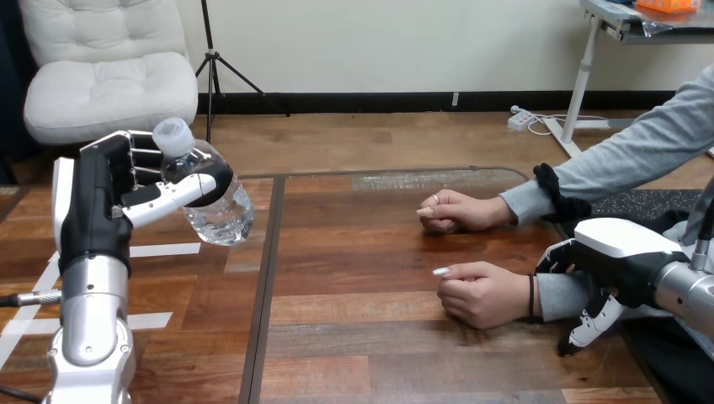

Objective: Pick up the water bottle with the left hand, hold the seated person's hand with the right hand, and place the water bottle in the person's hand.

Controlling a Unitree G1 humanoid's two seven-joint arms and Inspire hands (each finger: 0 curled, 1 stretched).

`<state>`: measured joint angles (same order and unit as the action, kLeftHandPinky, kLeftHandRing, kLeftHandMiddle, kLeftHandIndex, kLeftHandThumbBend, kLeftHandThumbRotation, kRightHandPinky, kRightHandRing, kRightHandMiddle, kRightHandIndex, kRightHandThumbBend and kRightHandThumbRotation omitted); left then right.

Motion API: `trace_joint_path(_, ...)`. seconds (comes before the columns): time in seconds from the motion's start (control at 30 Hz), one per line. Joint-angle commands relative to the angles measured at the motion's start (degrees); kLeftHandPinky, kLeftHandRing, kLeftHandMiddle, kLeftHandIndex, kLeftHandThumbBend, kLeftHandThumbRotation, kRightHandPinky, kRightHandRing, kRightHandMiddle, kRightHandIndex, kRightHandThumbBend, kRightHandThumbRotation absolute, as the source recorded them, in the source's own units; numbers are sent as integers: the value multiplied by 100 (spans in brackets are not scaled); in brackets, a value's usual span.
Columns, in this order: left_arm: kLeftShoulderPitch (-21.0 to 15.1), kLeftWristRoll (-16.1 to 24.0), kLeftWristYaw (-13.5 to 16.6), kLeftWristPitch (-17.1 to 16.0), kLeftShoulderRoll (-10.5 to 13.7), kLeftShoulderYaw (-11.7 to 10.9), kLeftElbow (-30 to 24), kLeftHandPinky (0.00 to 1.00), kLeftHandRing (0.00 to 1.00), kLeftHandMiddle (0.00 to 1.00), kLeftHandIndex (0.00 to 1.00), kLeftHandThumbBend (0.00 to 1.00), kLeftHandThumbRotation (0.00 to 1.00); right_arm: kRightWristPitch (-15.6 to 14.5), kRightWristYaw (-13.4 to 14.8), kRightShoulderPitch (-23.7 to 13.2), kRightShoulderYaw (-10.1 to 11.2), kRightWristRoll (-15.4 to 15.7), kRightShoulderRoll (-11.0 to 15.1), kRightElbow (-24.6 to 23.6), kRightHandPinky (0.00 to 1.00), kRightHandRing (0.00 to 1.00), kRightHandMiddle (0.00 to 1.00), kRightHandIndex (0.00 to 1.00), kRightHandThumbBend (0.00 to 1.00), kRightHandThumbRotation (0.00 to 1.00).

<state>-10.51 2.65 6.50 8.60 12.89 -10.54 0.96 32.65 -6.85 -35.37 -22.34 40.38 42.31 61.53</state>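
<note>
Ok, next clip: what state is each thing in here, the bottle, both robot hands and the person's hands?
Clear plastic water bottle with white cap: capped, tilted, lifted off the wooden table.
Left hand: shut round the bottle.
Right hand: beside the person's nearer forearm; grip unclear.
Person's nearer hand: closed, resting on the table, holding nothing.
Person's farther hand: closed, on the table.
</note>
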Motion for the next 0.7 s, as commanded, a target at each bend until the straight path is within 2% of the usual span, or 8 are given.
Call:
trace_joint_path(0.0,-197,-33,-11,-186,25,-67,-406,36,42,45,43,79,0,-27,-4,-492,58,-161,-133,47,55,67,71,71,100,17)
trace_joint_path(0.3,-186,-11,-65,-344,63,-60,-334,36,42,45,43,78,0,89,237,-434,75,-177,-166,26,53,63,67,66,100,11)
trace_joint_path(0.67,-183,-16,-50,-273,46,-73,-381,36,42,46,43,78,0,149,467,-402,73,-204,-219,49,51,59,62,61,98,5)
